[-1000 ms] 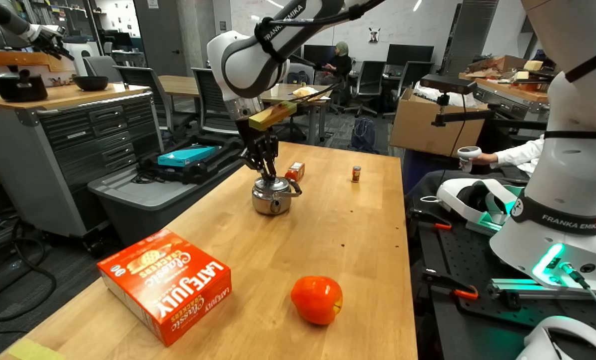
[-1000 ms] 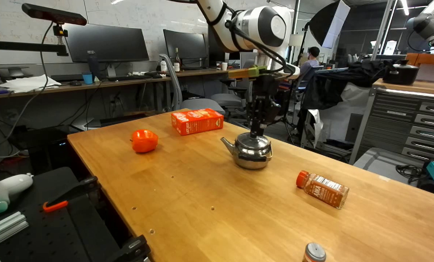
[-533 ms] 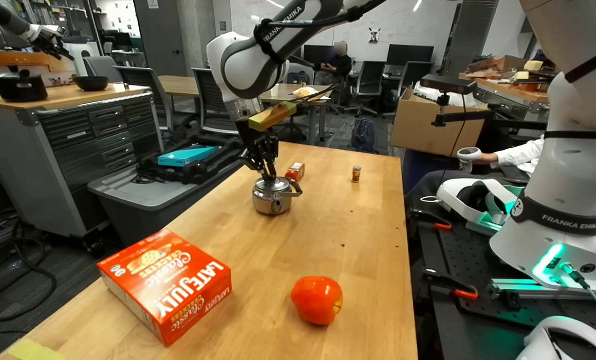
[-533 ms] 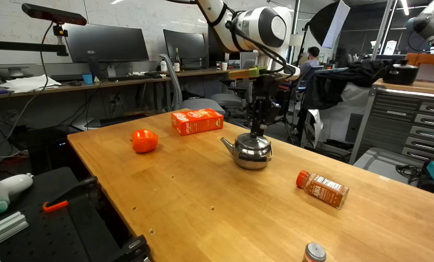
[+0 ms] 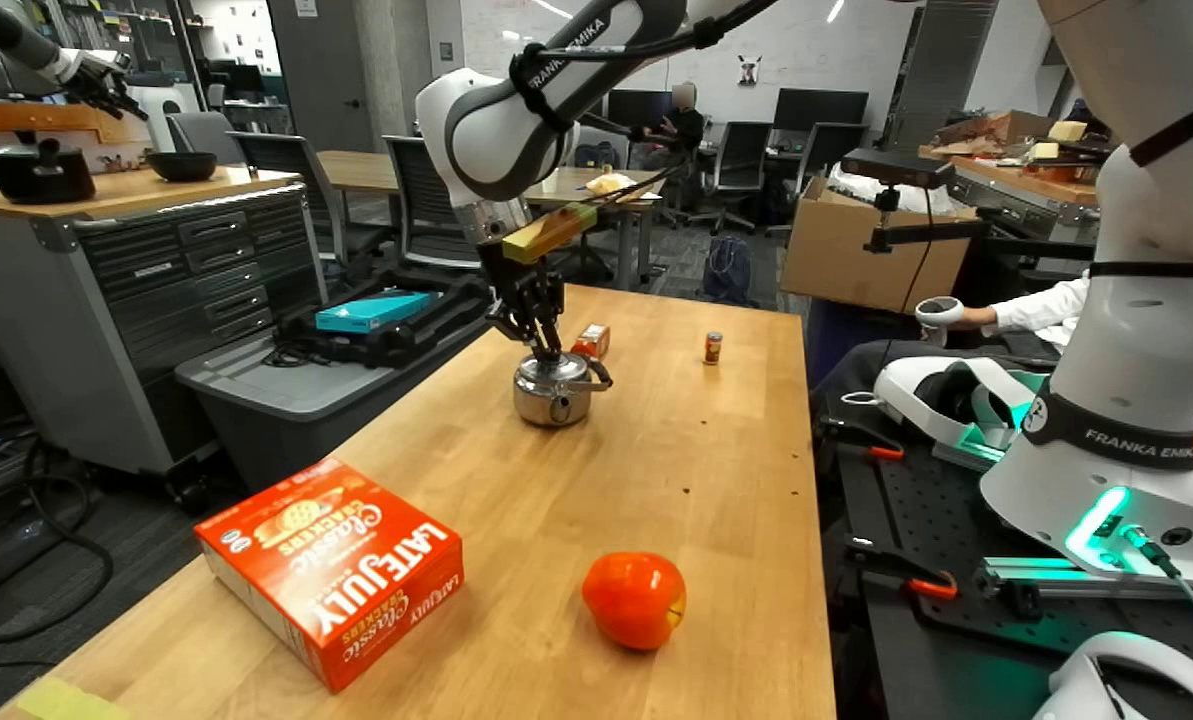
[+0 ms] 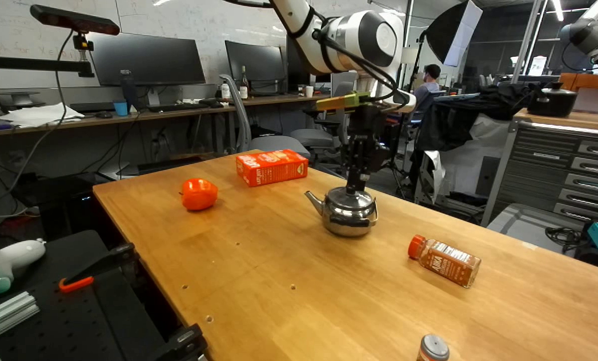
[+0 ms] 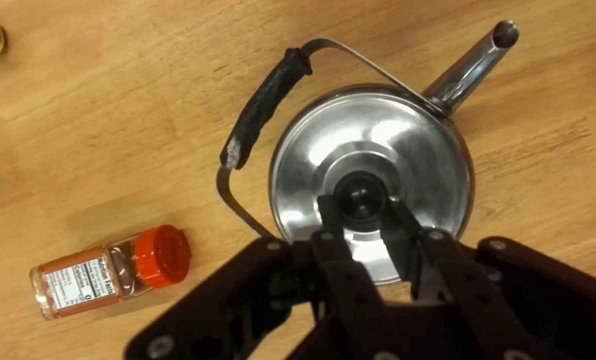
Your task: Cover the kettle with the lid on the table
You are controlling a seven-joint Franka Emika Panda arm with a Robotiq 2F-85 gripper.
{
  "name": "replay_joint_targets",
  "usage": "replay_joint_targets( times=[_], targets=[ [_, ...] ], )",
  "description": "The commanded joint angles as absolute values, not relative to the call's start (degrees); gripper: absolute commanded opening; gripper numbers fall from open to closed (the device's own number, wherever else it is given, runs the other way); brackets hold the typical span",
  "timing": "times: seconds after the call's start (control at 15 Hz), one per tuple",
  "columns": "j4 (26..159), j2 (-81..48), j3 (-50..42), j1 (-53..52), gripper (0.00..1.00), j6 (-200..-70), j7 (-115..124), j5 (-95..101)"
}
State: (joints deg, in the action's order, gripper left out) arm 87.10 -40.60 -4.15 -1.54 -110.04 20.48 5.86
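The kettle (image 5: 553, 395) stands upright on the wooden table (image 6: 329, 311), and the lid (image 7: 367, 160) lies across its top, covering it. The gripper (image 7: 361, 202) is narrow: its 2 fingers (image 7: 330, 215) hold the lid's dark knob (image 7: 361, 190) between them, at about 9 and 3 o'clock in the wrist view. In both exterior views the gripper stands above the lid at about 12 o'clock.

Reckoned from the knob in the wrist view, the spout (image 7: 470, 75) points between 1 and 2 o'clock, and the handle (image 7: 265, 107) is tipped down toward 10 o'clock, its black grip beyond the kettle's rim. A spice bottle (image 7: 110, 272) lies on its side between 8 and 9 o'clock, apart from the kettle, its red cap facing about 2 o'clock.

In an exterior view, a cracker box (image 5: 331, 570) lies flat near 8 o'clock of the kettle. An orange-red fruit (image 5: 634, 600) rests at 5 o'clock, well apart, and a small jar (image 5: 713, 348) stands between 2 and 3 o'clock.
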Motion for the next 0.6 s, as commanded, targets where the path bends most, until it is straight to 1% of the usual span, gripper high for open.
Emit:
replay_joint_targets(
  times=[0.0,0.07,0.13,0.2,0.53],
  targets=[
    [83.4,-43.1,-5.6,-2.8,0.07,-107.0,21.8,6.7],
    [83.4,-43.1,-5.6,-2.7,0.12,-106.9,21.8,6.7],
    [83.5,-42.9,-5.5,-2.8,0.52,-107.0,21.7,6.7],
    [83.7,-42.7,-5.5,-2.8,0.53,-107.1,21.7,6.7],
    [86.1,-39.6,-4.6,-2.9,0.89,-108.5,20.6,5.9]
  ],
)
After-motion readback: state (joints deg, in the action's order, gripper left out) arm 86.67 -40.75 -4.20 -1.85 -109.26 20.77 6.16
